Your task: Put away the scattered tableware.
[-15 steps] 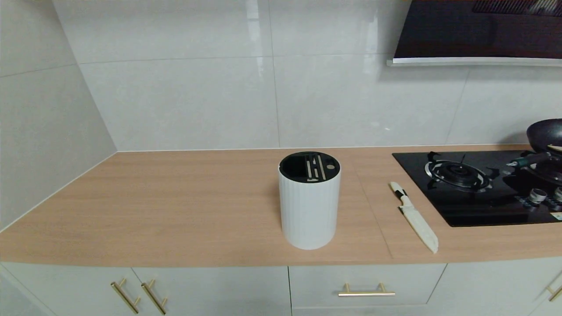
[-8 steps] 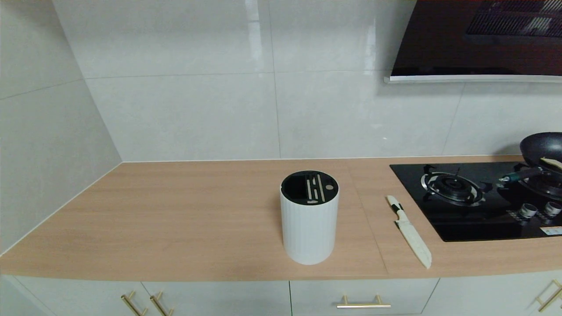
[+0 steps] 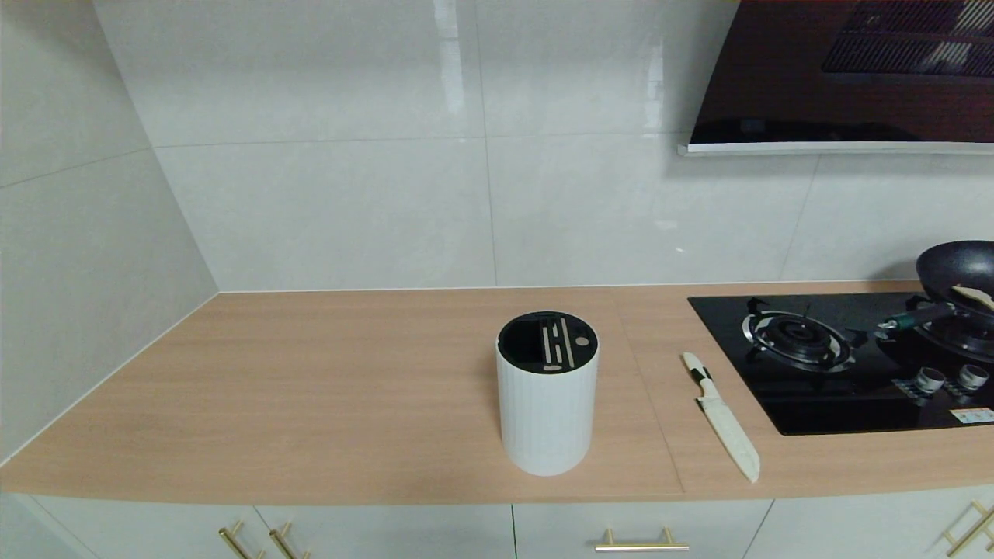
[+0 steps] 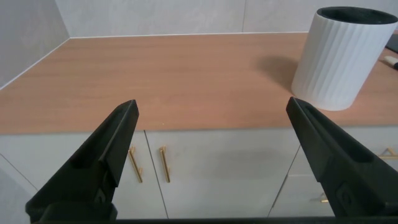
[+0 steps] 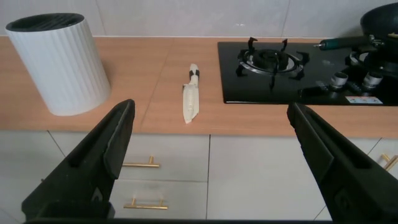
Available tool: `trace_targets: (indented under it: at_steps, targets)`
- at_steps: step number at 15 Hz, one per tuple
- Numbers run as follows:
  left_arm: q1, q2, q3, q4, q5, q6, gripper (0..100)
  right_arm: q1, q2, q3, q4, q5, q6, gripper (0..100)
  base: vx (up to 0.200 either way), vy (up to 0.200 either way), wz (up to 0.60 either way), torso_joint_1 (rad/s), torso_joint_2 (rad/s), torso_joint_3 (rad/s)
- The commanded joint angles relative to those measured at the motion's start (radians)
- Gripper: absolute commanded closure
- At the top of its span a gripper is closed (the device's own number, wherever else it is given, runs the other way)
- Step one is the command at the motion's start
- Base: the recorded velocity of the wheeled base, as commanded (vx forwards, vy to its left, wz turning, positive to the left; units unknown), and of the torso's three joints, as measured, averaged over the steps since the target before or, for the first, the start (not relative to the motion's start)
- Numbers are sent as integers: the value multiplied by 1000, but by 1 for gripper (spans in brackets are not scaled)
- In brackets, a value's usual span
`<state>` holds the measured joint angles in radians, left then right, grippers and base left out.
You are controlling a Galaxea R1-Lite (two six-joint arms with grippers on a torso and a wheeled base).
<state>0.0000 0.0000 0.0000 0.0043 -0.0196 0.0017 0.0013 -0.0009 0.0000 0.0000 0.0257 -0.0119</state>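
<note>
You have a pale knife [image 3: 721, 415] lying flat on the wooden tabletop [image 3: 311, 388], and nothing is gripping it. It sits between the white ribbed holder [image 3: 547, 415] and the black gas hob [image 3: 846, 365], apart from both and nearer the hob's front corner. Its handle, with a black band where it meets the blade, points toward the tiled wall. Its tip points toward the front edge of the tabletop and angles slightly toward the robot's right.

The holder stands upright near the middle of the tabletop, close to the front edge. Its top is a black insert with a large open pocket on one side and narrow slots beside it.

Your left tool [image 4: 211, 107] is spread wide with nothing between its fingers. It hangs in front of the cabinet doors, below the tabletop's edge, with the holder off to the robot's right of it. Your right tool [image 5: 211, 107] is also spread wide and carries nothing. It hangs in front of the drawers, with the knife ahead of it on the tabletop.

A dark pan [image 3: 951, 272] rests on the hob's far right burner, under the extractor hood [image 3: 839, 70]. Brass handles [image 3: 641, 546] line the cabinet fronts below
</note>
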Motion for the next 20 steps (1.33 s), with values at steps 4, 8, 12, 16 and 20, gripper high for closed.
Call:
trace_targets:
  at_steps: [4, 8, 12, 16, 20]
  targets:
    - [0, 0, 0, 0, 0, 0, 0, 0, 2, 0, 0, 2, -14, 0, 0, 0, 0, 0, 0, 0]
    - [0, 0, 0, 0, 0, 0, 0, 14, 127, -252, 25, 26, -14, 0, 0, 0, 0, 0, 0, 0]
    - [0, 0, 0, 0, 0, 0, 0, 17, 530, -485, 31, 99, -16, 0, 0, 0, 0, 0, 0, 0]
    - [0, 0, 0, 0, 0, 0, 0, 82, 986, -689, -32, 97, -2, 0, 0, 0, 0, 0, 0, 0]
    - [0, 0, 0, 0, 0, 0, 0, 141, 1355, -749, -117, 91, -5, 0, 0, 0, 0, 0, 0, 0]
